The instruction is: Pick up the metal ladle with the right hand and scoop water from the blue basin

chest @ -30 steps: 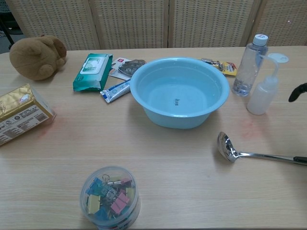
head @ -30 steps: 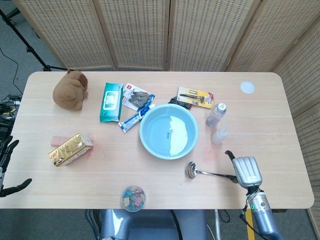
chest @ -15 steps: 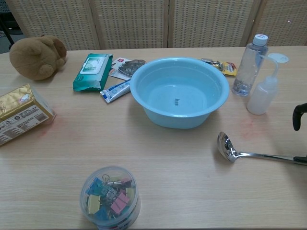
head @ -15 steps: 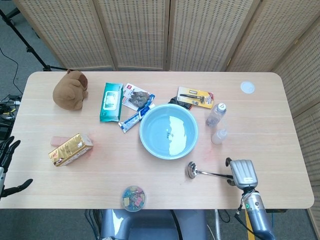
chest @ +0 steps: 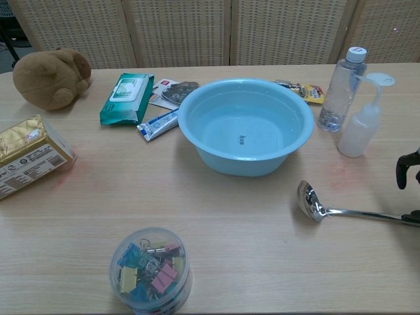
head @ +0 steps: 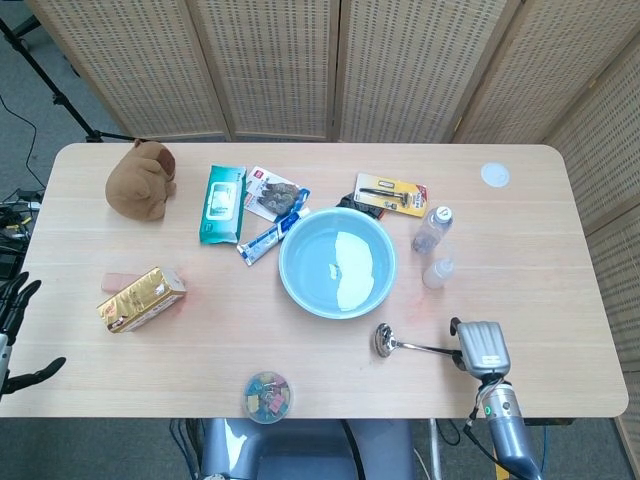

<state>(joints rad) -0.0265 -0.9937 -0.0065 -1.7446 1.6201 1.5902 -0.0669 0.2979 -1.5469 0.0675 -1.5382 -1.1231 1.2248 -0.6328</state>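
The metal ladle [head: 383, 340] lies on the table in front of the blue basin [head: 284, 262], bowl to the left and handle running right. My right hand [head: 480, 347] sits over the handle's far end and hides it in the head view. In the chest view the ladle [chest: 308, 200] shows clearly, and only dark fingers of the right hand [chest: 402, 172] show at the right edge, one of them at the handle. The basin [chest: 243, 164] holds water. My left hand [head: 12, 310] stays off the table's left edge with its fingers spread and nothing in it.
A clear bottle [head: 432, 228] and a squeeze bottle [head: 437, 271] stand just behind the ladle, right of the basin. A tub of clips [head: 267, 396] sits at the front edge. A gold package [head: 141, 298], wipes [head: 222, 203] and a plush toy [head: 142, 180] lie to the left.
My right hand has drawn back toward the near edge and dropped lower over the handle's end. The ladle, the basin and the left hand have not moved.
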